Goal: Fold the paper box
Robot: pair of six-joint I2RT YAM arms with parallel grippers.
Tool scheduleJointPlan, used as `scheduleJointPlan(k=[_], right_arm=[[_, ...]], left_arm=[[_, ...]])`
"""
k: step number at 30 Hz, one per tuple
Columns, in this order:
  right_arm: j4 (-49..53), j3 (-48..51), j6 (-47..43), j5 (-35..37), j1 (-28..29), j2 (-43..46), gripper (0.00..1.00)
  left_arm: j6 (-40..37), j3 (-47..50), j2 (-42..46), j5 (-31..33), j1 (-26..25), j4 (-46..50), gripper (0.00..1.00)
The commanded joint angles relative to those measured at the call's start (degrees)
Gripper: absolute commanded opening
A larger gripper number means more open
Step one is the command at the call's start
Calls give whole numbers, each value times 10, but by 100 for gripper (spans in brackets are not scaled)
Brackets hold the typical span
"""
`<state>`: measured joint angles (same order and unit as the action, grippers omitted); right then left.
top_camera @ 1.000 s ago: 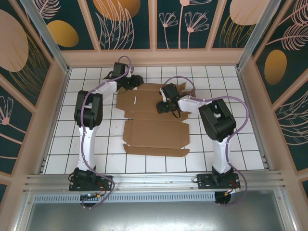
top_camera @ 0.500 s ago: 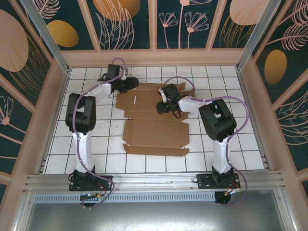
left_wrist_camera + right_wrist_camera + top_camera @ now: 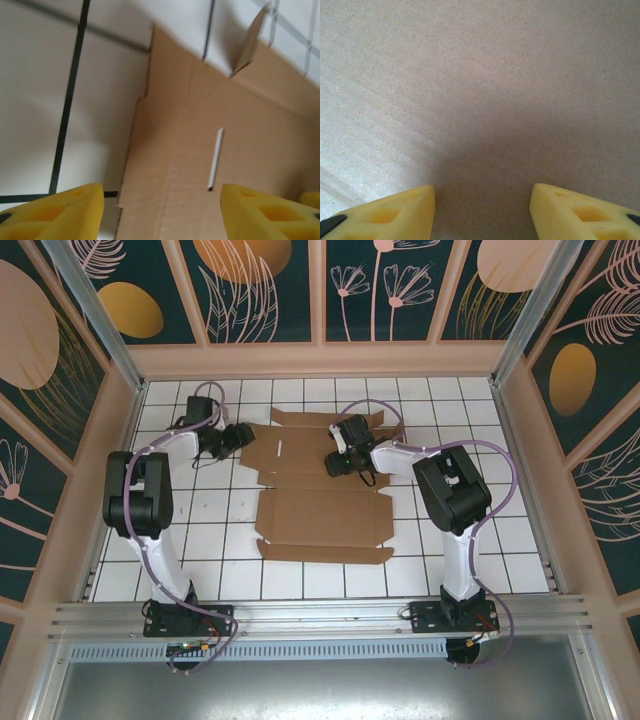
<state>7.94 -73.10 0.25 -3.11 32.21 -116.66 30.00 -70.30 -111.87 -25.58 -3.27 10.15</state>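
The box (image 3: 320, 512) is lying flat on the desk (image 3: 480, 530), long axis running near-to-far, the left tool (image 3: 241, 436) hanging open and empty beside its far-left edge, the right tool (image 3: 335, 462) likewise open above it.

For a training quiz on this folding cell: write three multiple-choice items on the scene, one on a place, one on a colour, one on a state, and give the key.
1. Where is the right end effector?
A) over the paper box
B) over bare tiles by the right wall
C) at the near rail

2. What colour are the fingers of the left end effector?
A) black
B) yellow
C) red

3. In what state is the paper box?
A) closed into a box
B) standing on edge
C) spread out as an unfolded sheet

Key: 1 A, the top view shows it above the cardboard; 2 B, the left wrist view shows them yellow; 3 C, its panels and flaps lie spread on the table.
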Motion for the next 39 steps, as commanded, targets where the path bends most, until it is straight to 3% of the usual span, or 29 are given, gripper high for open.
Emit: scheduleJointPlan(k=[1,13,16,23,27,32,39], right_arm=[[74,39,-3,-38,8,-40,55],[76,39,-7,-48,8,-39,55],[76,39,-7,-51,6,-37,55],[74,38,-4,-47,1,-36,54],[71,39,-2,-50,-1,-32,54],[68,41,5,-37,-2,-31,53],[68,36,20,-24,4,-33,55]], left_arm=[[-25,7,-18,-50,-2,-33,60],[-13,27,-71,-190,-2,-116,40],[-17,26,-75,-191,-2,-112,35],[-16,40,-39,-183,-2,-114,11],[-3,49,-5,-187,-3,-123,4],[7,52,36,-134,-13,-104,3],[-20,-57,27,47,-89,71,0]])
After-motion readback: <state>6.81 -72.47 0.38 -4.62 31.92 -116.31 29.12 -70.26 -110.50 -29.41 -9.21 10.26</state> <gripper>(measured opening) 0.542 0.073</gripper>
